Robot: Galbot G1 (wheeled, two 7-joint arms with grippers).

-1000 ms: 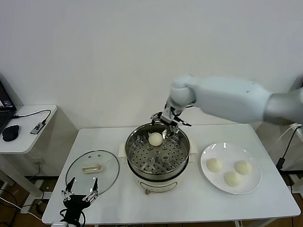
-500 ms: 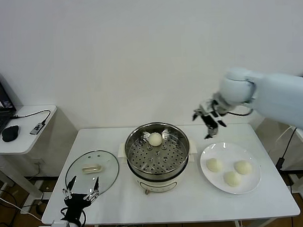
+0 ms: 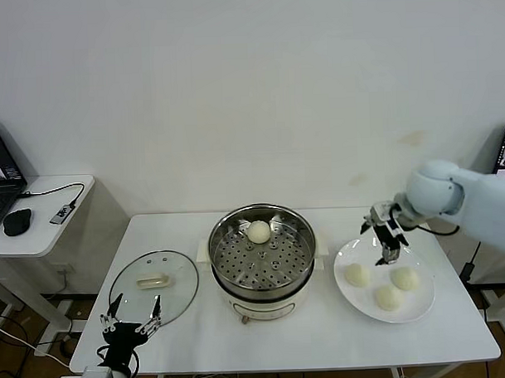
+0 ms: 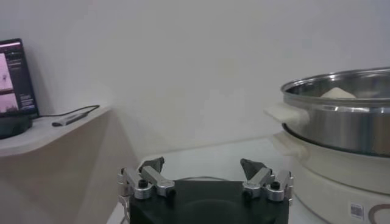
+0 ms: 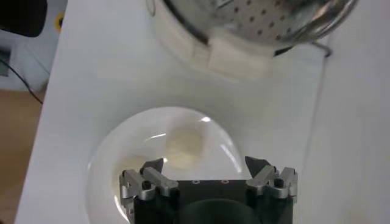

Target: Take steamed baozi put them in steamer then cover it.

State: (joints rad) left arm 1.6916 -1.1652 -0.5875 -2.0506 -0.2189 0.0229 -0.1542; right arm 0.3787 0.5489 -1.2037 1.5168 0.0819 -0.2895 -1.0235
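Right gripper (image 3: 389, 238) is hovering over the plate (image 3: 422, 303) near the counter's right edge, fingers spread, holding nothing. Three steamed baozi (image 3: 357, 275) are sitting on the plate; one (image 3: 259, 232) is already resting at the back of the steamer (image 3: 263, 257), mid-counter. Cover (image 3: 154, 283) is lying flat towards the front-left corner.

For the pick: centre on one bun, descend straight, close lightly since the dough will likely squash. The buns are sitting close together, so a finger could nudge a neighbour.

Room: open counter between plate and steamer; the lift needs to clear the steamer's rim. Left gripper (image 3: 130, 316) is waiting spread off the front-left corner.
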